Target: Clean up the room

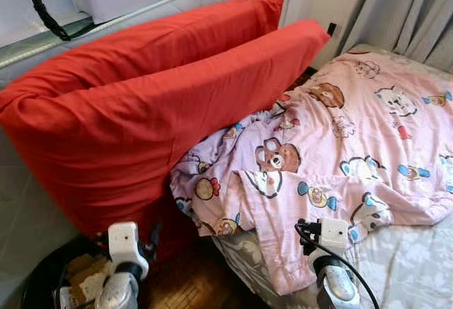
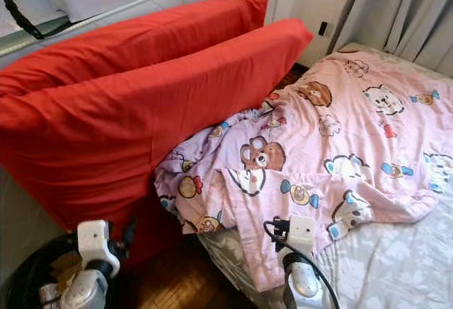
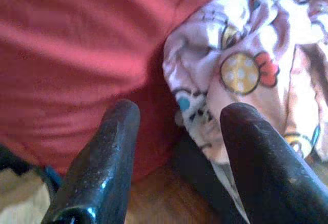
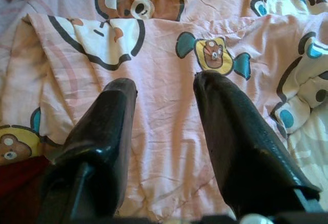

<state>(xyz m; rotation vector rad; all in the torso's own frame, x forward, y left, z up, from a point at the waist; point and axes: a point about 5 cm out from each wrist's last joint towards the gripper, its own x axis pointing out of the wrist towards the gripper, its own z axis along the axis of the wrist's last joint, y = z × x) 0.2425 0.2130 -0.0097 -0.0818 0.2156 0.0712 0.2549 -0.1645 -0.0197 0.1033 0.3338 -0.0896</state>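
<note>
Crumpled across the bed (image 1: pixel 417 266): a pink blanket (image 1: pixel 354 146) printed with cartoon bears, 1 corner spilling over the near edge toward the wooden floor (image 1: pixel 191 281). Leaning against the wall to the left of the blanket: 1 large red cushion (image 1: pixel 141 104), folded over on itself, its lower end touching the bunched blanket edge.

Right gripper (image 4: pixel 164 101): released, 2 black fingers (image 4: pixel 241 142) spread apart and empty, poised just above the folded-over corner of the blanket, near a bear-face candy print, not touching the cloth as far as can be told. From the head views, right wrist (image 1: pixel 333 238) low at the bed's near edge, directly over that hanging corner.

Left gripper (image 3: pixel 179 131): also released, fingers (image 3: pixel 107 157) apart with nothing between them, aimed at the gap where the red cushion meets the bunched end of the blanket, above the floor. Left wrist (image 1: pixel 124 245) low beside the cushion's base, next to a dark round bin (image 1: pixel 49 281) holding scraps at the bottom left.

Grey curtains (image 1: pixel 417 12) hanging at the far right behind the bed.
</note>
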